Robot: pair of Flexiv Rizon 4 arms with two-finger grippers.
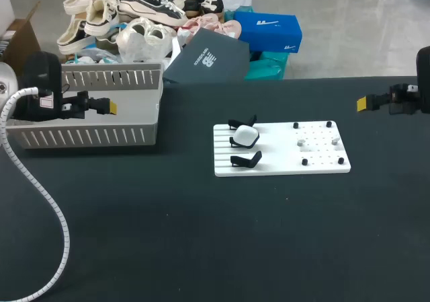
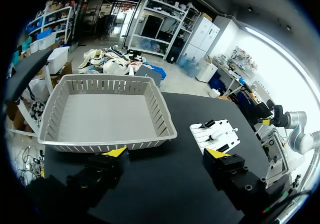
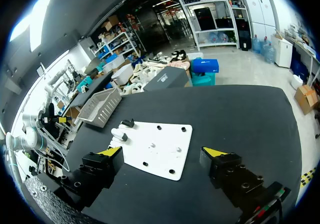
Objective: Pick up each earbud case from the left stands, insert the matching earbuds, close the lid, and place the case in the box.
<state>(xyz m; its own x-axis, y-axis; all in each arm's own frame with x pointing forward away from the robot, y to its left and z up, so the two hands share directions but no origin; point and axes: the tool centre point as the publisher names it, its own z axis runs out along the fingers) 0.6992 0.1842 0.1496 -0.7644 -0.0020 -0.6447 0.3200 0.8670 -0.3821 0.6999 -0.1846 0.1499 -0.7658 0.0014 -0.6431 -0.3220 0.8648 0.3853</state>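
Note:
A white board (image 1: 279, 162) lies mid-table. At its left end stand three black stands (image 1: 246, 159). The middle one carries a white earbud case (image 1: 244, 136), lid shut. Small pale earbuds (image 1: 302, 142) sit among black pegs on the board's right half. A grey slatted box (image 1: 87, 135) stands at the left, empty inside. My left gripper (image 1: 111, 105) hovers open over the box's near side (image 2: 167, 154). My right gripper (image 1: 362, 103) hangs open to the right of the board (image 3: 162, 151), holding nothing. The case (image 3: 118, 132) and board (image 3: 160, 149) lie ahead of it.
The box (image 2: 107, 114) fills the space ahead of the left gripper, with the board (image 2: 222, 126) beyond to its right. A white cable (image 1: 50, 214) from the left arm trails over the table's front left. Bare black tabletop (image 1: 235, 235) lies in front of the board.

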